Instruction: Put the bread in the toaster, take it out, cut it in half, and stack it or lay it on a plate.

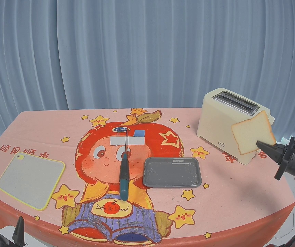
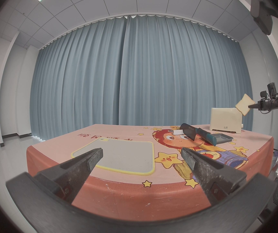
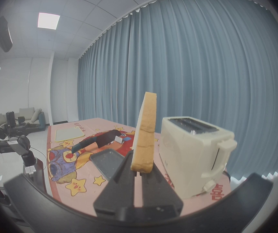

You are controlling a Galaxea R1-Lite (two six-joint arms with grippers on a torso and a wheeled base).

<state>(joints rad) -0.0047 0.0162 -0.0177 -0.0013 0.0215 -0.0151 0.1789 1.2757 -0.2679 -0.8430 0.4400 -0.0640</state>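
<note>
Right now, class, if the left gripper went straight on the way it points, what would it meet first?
Probably the curtain, beyond the table and the cutting board. The open left gripper points level toward it, high enough to pass over the board.

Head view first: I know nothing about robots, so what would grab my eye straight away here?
A slice of bread held up in the air by the right gripper, close to the cream toaster at the table's right end. Then the bright cartoon tablecloth, with a knife at its middle next to a grey tray.
</note>
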